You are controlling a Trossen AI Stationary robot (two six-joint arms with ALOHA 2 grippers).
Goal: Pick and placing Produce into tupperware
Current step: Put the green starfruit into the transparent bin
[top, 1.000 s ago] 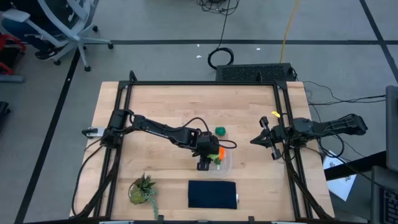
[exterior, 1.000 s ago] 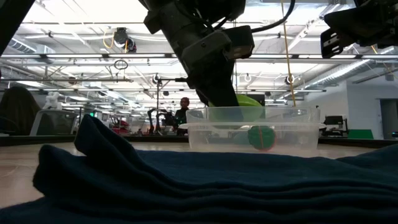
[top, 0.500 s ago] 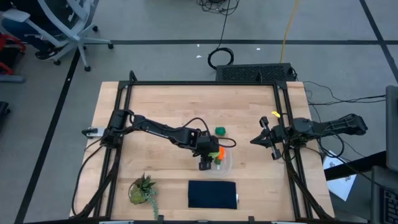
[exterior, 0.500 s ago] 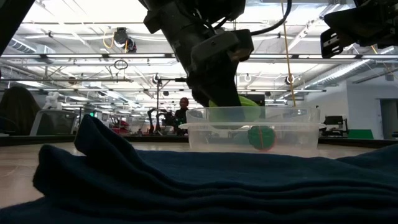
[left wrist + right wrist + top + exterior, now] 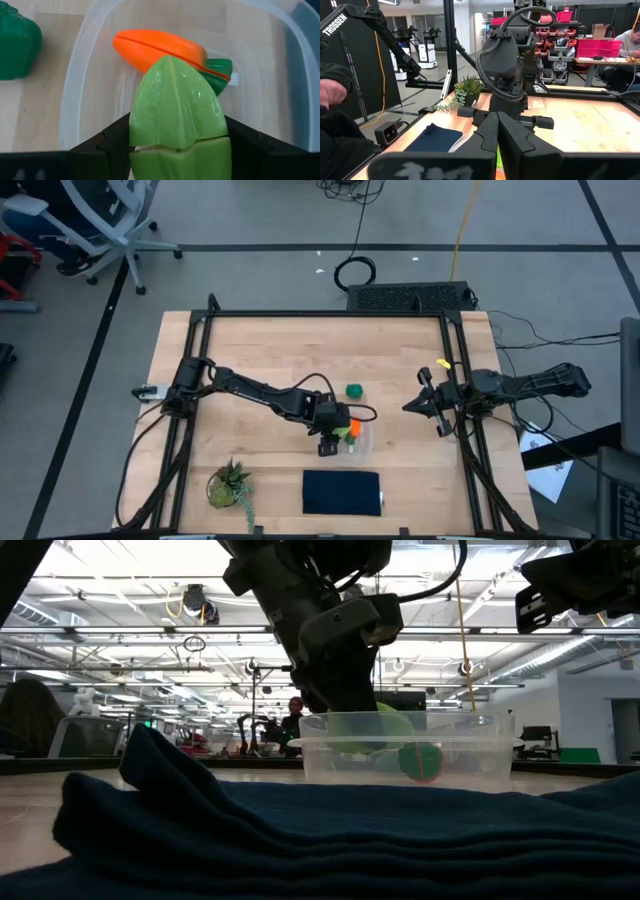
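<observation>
My left gripper (image 5: 329, 439) is over the clear tupperware (image 5: 357, 442), shut on the light green leafy piece (image 5: 175, 110). The orange carrot (image 5: 160, 47) with its green top lies on the tupperware's floor, just beyond the leafy piece. The dark green round piece (image 5: 354, 391) rests on the wood outside the tupperware, toward the far edge. In the low view the leafy piece (image 5: 375, 728) shows through the tupperware's wall (image 5: 470, 755), below the rim. My right gripper (image 5: 412, 406) hangs shut near the table's right edge, touching nothing. My left gripper pinches the leafy piece between its two fingers (image 5: 112, 142), one on each side edge of its wider end (image 5: 150, 150). The fingers slant down from the table's left. The piece's pointed tip (image 5: 170, 62) points ahead into the tupperware, over the carrot.
A folded dark navy cloth (image 5: 342, 492) lies by the near edge, right beside the tupperware, and fills the low view's foreground (image 5: 300, 830). A spiky potted plant (image 5: 228, 483) stands at the near left. Bare wood stretches over the far and left parts of the table (image 5: 260, 345).
My left gripper has moved down and slightly toward the table's left, still shut on the leafy piece. The piece stood above the tupperware's rim a second ago and now sits below it, inside the walls.
</observation>
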